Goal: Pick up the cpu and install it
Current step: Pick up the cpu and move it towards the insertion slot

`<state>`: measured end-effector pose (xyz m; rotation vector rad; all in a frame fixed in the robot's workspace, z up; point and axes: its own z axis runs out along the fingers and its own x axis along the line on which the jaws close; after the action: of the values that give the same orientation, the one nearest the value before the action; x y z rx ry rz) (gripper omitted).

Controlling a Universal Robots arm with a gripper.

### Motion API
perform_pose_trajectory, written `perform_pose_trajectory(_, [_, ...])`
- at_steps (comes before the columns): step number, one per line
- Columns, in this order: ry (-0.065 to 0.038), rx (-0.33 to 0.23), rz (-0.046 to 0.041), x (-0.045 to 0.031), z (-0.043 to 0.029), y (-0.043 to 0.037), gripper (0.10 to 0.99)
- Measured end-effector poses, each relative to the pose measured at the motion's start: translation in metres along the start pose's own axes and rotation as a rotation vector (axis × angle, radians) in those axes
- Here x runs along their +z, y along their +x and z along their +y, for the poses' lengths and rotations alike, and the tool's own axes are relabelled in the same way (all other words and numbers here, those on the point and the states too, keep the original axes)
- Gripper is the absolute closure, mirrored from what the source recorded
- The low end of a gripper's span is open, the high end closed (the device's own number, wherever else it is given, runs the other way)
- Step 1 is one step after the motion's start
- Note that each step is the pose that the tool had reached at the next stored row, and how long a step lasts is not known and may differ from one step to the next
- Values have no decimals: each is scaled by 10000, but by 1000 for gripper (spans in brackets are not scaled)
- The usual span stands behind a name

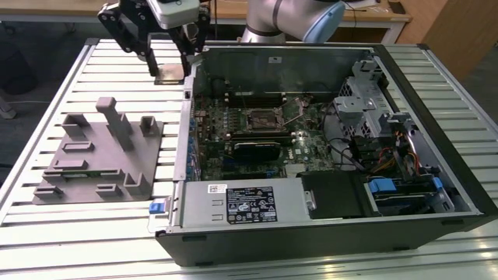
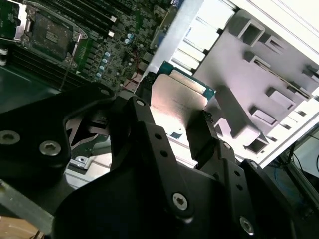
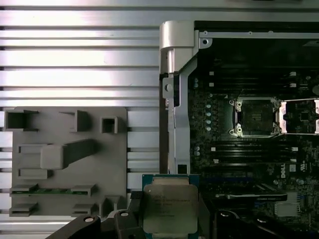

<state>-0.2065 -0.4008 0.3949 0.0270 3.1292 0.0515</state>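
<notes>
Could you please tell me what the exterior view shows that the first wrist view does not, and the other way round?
Exterior view: the robot arm, the labelled power supply box and the drive bays. First wrist view: the silvery top face of the cpu, seen square on. Both: the tool shut on the cpu, the open socket and the grey holder tray.

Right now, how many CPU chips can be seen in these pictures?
1. The cpu is held in the gripper, outside the computer case, near its corner. The motherboard socket looks empty. Others may be hidden from view.
</notes>
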Motion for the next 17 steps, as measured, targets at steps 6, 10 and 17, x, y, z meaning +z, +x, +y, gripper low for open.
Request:
perform_pose_trajectory(6, [1,0,1,7,4,-138,557])
perform_pose_trajectory(10, [1,0,1,14,9,-225,557])
perform_pose_trajectory(17, [1,0,9,46,53,-448,557])
